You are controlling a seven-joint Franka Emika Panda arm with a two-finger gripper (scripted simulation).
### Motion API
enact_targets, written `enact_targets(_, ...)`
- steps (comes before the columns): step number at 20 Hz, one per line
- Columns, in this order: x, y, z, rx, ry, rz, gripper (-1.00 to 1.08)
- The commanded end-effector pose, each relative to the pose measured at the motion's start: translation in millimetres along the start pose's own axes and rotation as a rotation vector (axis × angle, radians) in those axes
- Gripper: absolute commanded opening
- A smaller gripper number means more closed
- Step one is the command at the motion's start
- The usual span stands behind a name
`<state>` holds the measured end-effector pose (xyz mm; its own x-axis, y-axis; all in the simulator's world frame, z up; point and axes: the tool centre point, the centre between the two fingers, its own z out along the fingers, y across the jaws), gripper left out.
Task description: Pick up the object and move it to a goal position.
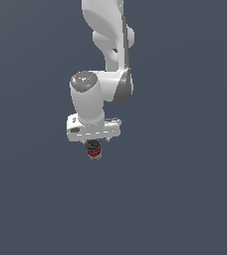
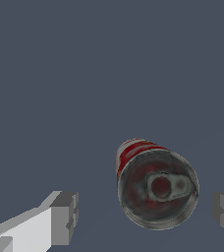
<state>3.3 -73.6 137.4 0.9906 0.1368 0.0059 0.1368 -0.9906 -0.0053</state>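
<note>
Plain, flat dark slate-blue surface (image 1: 185,199) fills both views, uniform in tone, unmarked, with no visible edge, seam or texture anywhere.

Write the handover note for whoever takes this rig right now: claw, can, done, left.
Claw: open, fingers on either side of the can, not touching it.
Can: upright, directly under the claw; the wrist view looks down on its top, gaps to both fingers.
Done: claw lined up over the can.
Left: close on it, lift, carry to the goal. No goal marker shows in either view.
</note>
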Motion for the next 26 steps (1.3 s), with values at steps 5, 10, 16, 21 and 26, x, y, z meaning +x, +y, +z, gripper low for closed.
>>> enact_targets(5,-5,17,9,-0.005,-0.006,-0.025,1.0)
enact_targets(10,-5,17,11,-0.005,-0.006,-0.023,1.0)
enact_targets(16,-6,18,35,-0.005,-0.006,-0.025,1.0)
enact_targets(21,-7,18,56,-0.005,-0.006,-0.026,1.0)
enact_targets(26,-6,18,60,-0.005,-0.006,-0.027,-1.0)
